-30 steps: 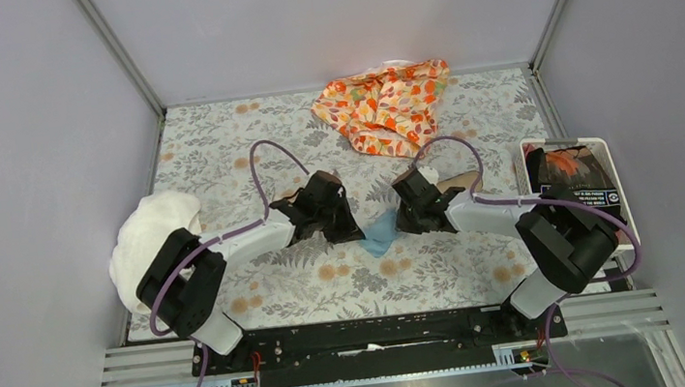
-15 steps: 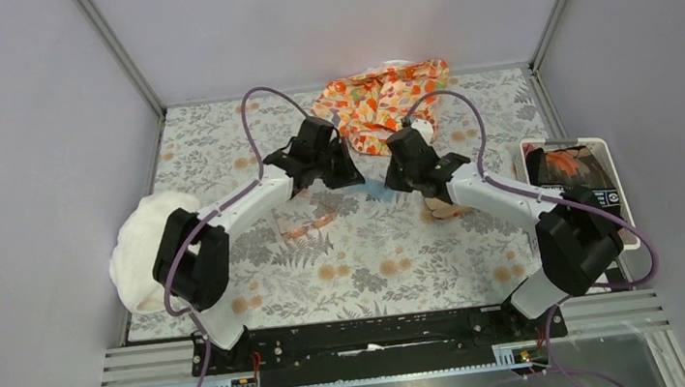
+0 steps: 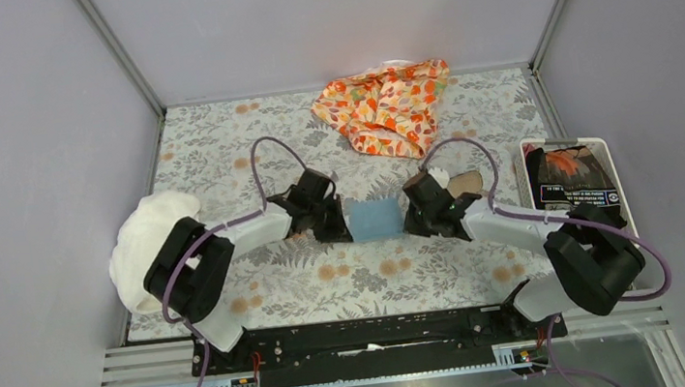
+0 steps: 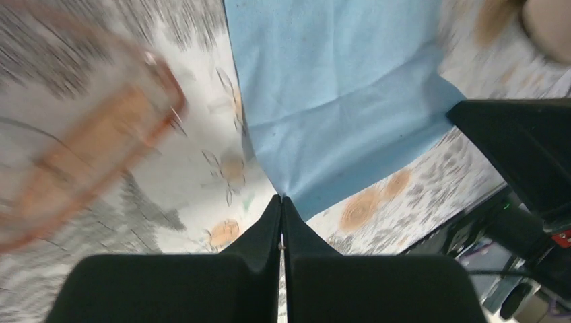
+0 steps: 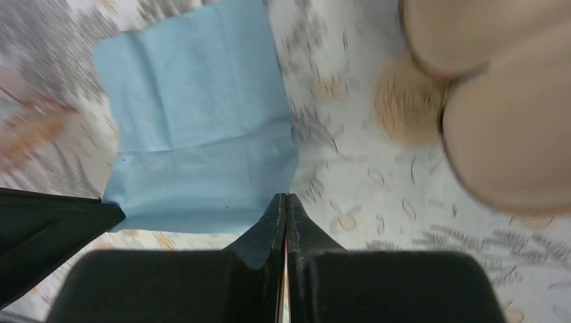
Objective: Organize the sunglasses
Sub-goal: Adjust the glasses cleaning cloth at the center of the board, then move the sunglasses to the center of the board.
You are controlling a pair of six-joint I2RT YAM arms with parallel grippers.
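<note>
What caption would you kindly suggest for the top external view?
The left fingers and right fingers hold the blue cloth spread flat between them.

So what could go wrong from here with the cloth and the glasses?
The left gripper and right gripper each pinch a corner of the flat small blue cloth; withdrawing while shut could drag or rumple it. The thin orange-framed sunglasses lie right beside the left gripper, so a sideways move may knock them.

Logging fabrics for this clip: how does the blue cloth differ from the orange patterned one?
The blue cloth is plain, small and spread flat; the orange patterned cloth is larger and crumpled. The blue cloth lies mid-table, the orange one at the far edge. Both rest on the floral table cover.
</note>
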